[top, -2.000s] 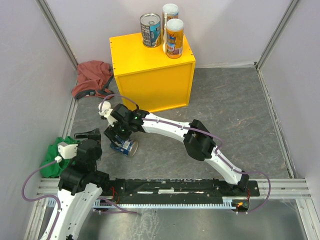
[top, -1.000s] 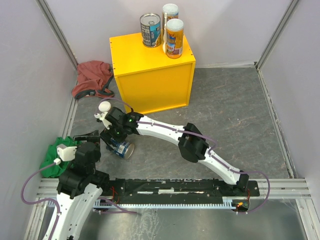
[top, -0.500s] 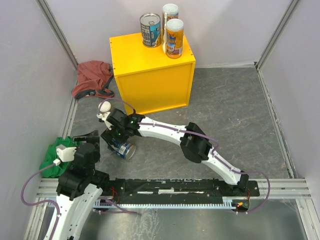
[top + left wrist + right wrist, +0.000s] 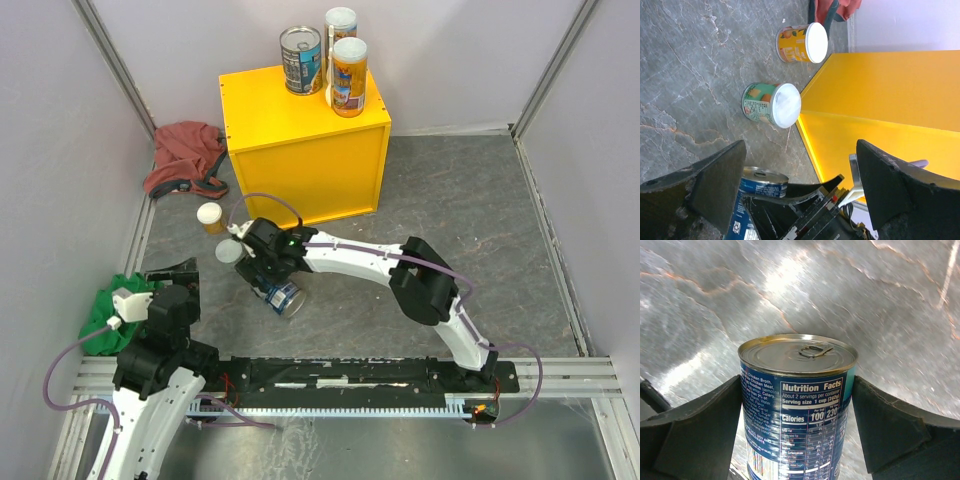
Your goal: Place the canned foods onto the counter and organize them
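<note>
My right gripper [image 4: 275,287] is shut on a blue-labelled tin [image 4: 284,299], a finger pressed on each side of it [image 4: 797,405]; the tin is tipped over low above the floor. Two short white-lidded cans stand on the floor left of it: an orange one [image 4: 211,217] and a green one [image 4: 231,251]. The yellow counter [image 4: 300,150] carries another blue tin [image 4: 301,60] and two tall orange cans [image 4: 341,25] [image 4: 349,78]. My left gripper [image 4: 800,147] stands open and empty near the left wall, facing the short cans [image 4: 772,105] [image 4: 802,43].
A red cloth [image 4: 185,155] lies by the left wall beside the counter. A green cloth [image 4: 108,312] sits at the near left next to my left arm. White walls close in both sides and the back. Grey floor stretches right of the counter.
My right gripper has shifted right with the blue tin in it, uncovering the green short can. The left arm has stayed put.
</note>
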Controlling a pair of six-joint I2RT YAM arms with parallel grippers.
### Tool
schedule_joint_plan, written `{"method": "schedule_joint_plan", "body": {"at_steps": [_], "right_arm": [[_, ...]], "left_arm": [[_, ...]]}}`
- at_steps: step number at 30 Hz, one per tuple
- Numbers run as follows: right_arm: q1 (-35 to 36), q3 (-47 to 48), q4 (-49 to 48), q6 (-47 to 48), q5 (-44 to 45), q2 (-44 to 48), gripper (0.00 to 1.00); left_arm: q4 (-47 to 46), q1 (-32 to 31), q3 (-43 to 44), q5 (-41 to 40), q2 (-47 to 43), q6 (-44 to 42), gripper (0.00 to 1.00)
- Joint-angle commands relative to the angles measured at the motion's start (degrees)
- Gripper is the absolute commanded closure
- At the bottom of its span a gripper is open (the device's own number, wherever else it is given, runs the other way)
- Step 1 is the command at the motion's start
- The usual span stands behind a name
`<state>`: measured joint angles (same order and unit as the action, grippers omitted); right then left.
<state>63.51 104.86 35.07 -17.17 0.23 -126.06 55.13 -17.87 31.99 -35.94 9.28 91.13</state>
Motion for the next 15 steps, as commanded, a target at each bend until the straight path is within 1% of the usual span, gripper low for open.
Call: {"method": "schedule_joint_plan", "body": {"at_steps": [1, 9, 15], "right_arm": [[-1.51, -4.84, -5.01, -0.56, 4.27, 9.92, 0.59], [-3.17, -13.74, -11.5, -0.61, 6.19, 19.04, 0.62], [-3.72, -19.11, -15.51, -0.22, 7.25, 23.3, 0.63]], "left_arm": [[-3.86, -0.06, 0.31, -1.51, 1.66, 0.61, 0.04], [-7.77, -0.06, -1.12, -0.53, 3.82, -0.22, 0.04], [-10.04, -0.06, -2.12, -0.23, 5.1, -1.39, 0.04]]}}
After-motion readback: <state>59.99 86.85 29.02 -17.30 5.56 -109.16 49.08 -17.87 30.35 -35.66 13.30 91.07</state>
